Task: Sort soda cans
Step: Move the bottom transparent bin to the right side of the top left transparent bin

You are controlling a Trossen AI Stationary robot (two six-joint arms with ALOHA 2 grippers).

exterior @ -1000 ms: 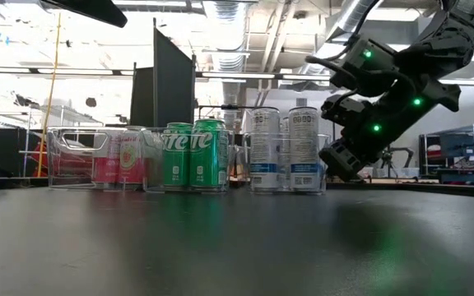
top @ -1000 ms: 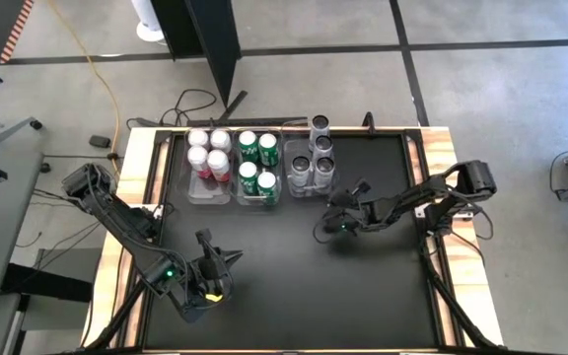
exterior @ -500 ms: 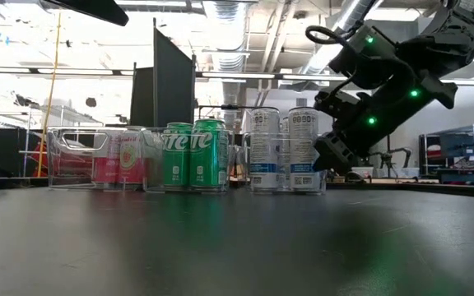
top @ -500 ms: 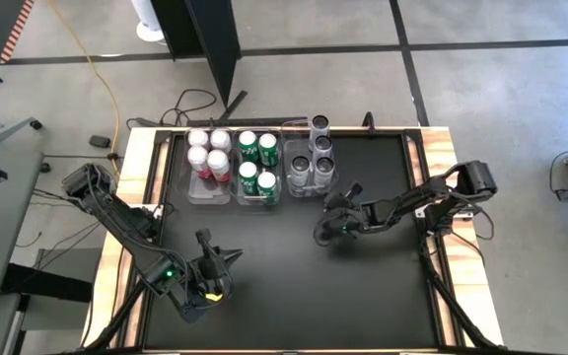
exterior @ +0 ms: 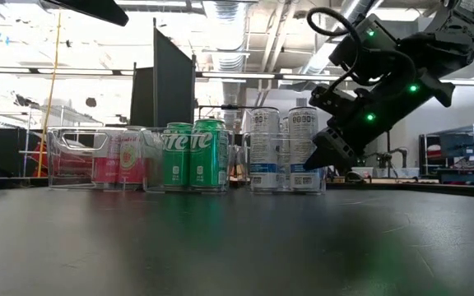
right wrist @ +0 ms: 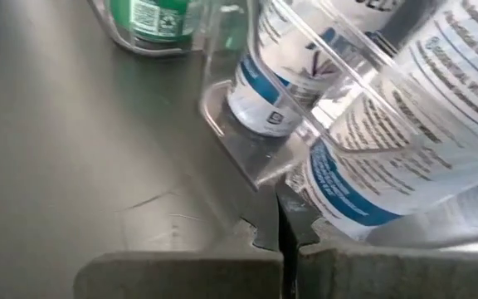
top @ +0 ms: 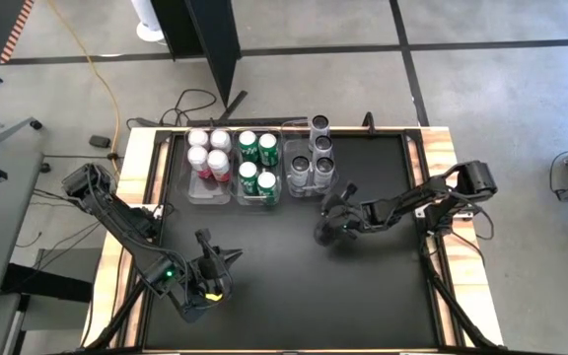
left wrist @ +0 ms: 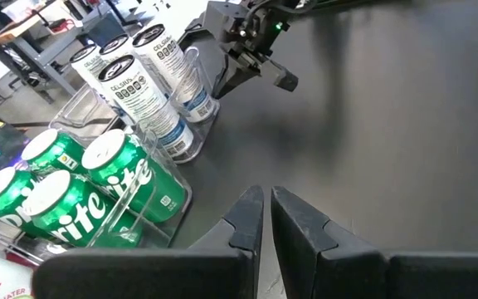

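Cans are all binned up along the far edge, both grippers pinched closed with nothing in them

Pink cans (top: 208, 151), green cans (top: 257, 161) and grey cans (top: 314, 156) are seen in three clear bins (top: 210, 192); the fourth grey one is half cut off behind the bin's far end. The right gripper (top: 329, 223), fingers pressed together, is parked just beside the grey cans' bin corner, whether touching can't be made out. The left gripper (top: 208, 258) is kept closed, well apart near the table's (top: 294, 286) front edge.

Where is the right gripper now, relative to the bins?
In the high view the right gripper, shut, is on the table's right half, just in front of the bin of grey cans.
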